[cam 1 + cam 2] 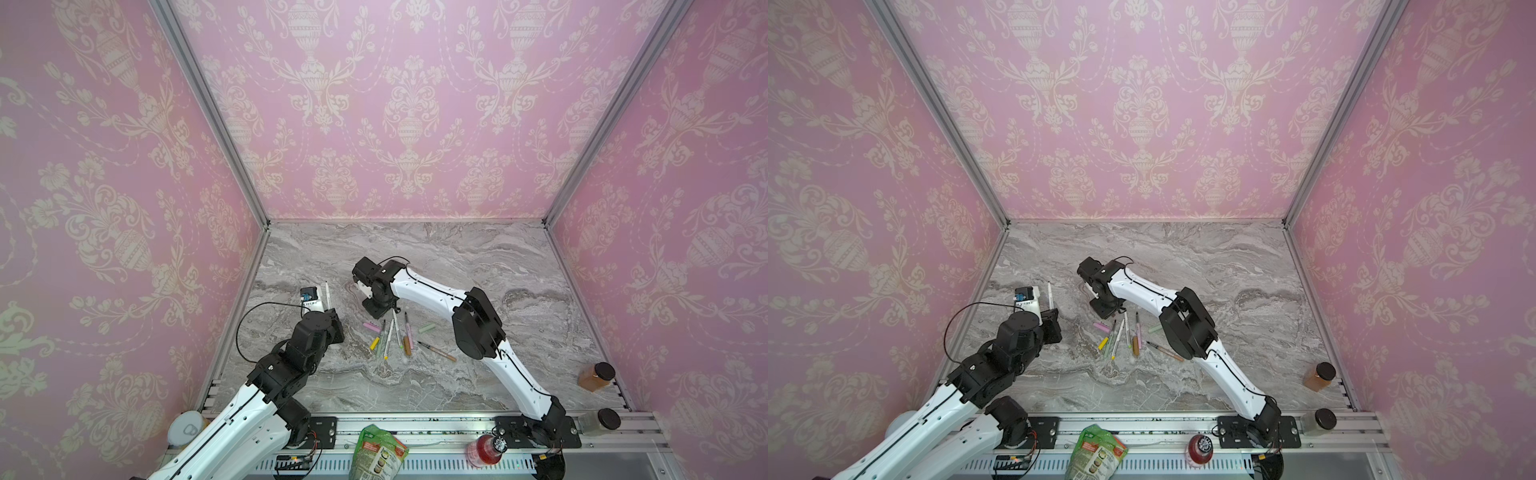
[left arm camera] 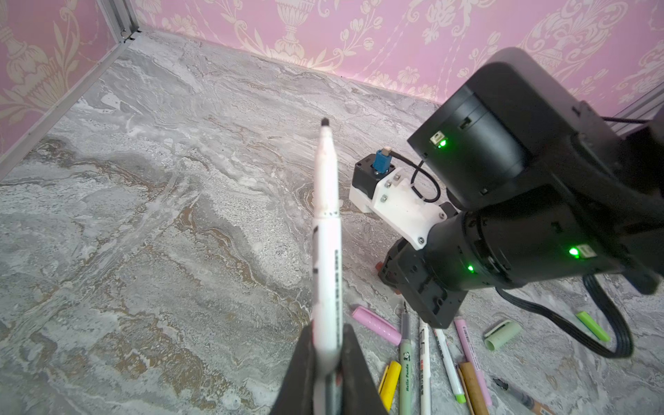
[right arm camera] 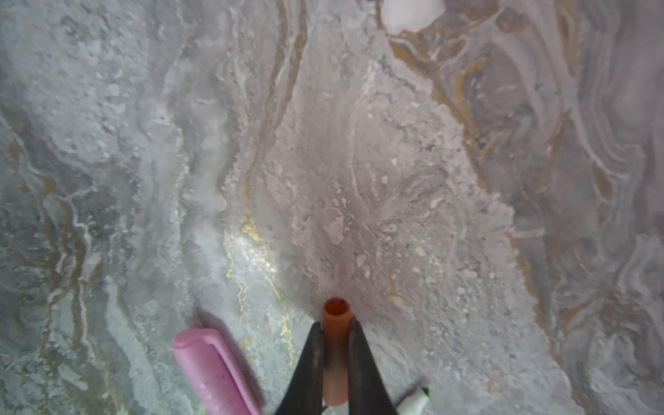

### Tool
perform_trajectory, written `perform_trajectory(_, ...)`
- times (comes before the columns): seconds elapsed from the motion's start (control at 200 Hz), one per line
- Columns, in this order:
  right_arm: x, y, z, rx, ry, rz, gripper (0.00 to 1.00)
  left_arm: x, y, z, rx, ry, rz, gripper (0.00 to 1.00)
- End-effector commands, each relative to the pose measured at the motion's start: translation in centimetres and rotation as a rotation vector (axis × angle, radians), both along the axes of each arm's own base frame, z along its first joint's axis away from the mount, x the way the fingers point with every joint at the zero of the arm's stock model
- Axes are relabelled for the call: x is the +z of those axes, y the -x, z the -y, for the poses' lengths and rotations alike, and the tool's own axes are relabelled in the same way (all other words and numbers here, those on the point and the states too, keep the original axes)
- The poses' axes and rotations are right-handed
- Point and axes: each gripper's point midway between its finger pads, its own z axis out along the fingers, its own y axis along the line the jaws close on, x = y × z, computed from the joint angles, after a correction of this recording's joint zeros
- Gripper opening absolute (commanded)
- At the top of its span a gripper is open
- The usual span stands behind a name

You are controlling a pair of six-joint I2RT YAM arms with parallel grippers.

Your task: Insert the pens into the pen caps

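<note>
My left hand (image 2: 327, 346) grasps the white pen (image 2: 326, 251). My right hand (image 3: 335, 345), at the pile's (image 1: 389, 340) eleven o'clock, pinches the orange cap (image 3: 336, 319); I should lift it level.

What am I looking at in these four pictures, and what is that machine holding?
Two robot arms stand at a marble table. Two pictures look down from overhead; the other two come from a camera on each arm's wrist. The left gripper is shut on a white pen, its dark tip pointing away. The right gripper, low over the table, is shut on an orange cap, open end forward. Between the arms lie more pens and loose caps.
</note>
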Motion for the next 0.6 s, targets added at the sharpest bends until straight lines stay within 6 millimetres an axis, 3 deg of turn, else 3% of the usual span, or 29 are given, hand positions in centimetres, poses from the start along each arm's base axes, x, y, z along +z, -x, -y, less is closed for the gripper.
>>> perform_trajectory(0.0,4.7,-2.0,1.2,-0.067,-0.068,0.082,0.07,-0.5,-0.2,0.2,-0.007,0.012,-0.01,0.01)
perform_trajectory(0.24,5.9,-2.7,7.3,-0.163,-0.038,0.093,0.07,-0.6,-0.6,1.7,-0.076,0.016,-0.025,0.0)
perform_trajectory(0.595,3.3,0.0,18.1,-0.351,0.047,0.038,0.09,-0.5,-1.4,4.2,-0.19,0.008,-0.05,0.0)
